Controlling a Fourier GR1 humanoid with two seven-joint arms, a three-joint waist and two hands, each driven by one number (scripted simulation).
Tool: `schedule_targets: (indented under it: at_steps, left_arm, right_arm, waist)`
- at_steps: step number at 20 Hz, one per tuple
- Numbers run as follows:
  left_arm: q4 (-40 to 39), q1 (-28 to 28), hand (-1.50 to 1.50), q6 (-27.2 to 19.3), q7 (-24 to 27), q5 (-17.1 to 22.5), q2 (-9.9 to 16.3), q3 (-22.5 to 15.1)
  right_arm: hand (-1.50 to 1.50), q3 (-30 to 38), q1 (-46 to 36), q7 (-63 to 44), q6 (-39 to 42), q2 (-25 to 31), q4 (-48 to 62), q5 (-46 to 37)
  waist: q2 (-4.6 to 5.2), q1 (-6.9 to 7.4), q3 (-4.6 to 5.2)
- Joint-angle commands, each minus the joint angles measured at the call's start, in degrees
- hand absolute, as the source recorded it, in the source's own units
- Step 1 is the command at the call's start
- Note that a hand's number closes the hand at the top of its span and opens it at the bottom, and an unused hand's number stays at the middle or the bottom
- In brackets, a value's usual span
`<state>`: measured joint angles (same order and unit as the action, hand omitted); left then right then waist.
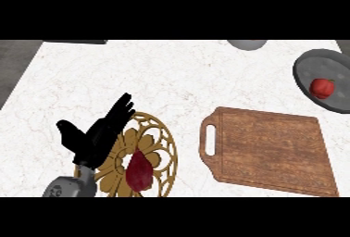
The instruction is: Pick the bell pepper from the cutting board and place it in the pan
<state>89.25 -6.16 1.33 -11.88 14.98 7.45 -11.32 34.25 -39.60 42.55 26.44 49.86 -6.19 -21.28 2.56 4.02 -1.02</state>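
Nearest me, I am seeing my left hand (96,134) hanging open, fingers straight and spread, holding nothing, over the left rim of a golden openwork trivet (153,152). A dark red object (139,170) is lying on that trivet; I cannot tell what it is. My right hand is showing nowhere. Further right, the cutting board (270,152) is lying bare on the surface (137,78). Beyond it, the bell pepper (322,88) is already sitting in the pan (308,69), so I am judging the placing done. The pan is cut off at the right edge, and a grey object (246,44) at the far edge is only partly showing.
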Motion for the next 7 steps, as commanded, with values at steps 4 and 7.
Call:
schedule_targets:
  at_steps: [4, 7]
  left_arm:
    - [-0.48, -0.91, 0.00, -0.75, -0.49, 0.32, -0.32, 0.97]
    - [-0.79, -0.38, 0.00, 0.09, -0.43, 1.54, 0.20, 2.00]
  right_arm:
    - [-1.50, -0.58, 3.39, 6.88, 9.41, 1.87, -1.99, 0.05]
    - [-1.50, -0.98, 4.31, 6.79, 11.10, 2.02, -2.42, 0.10]
  waist:
    - [-0.30, -1.13, -0.08]
    - [-0.48, -1.02, 0.03]
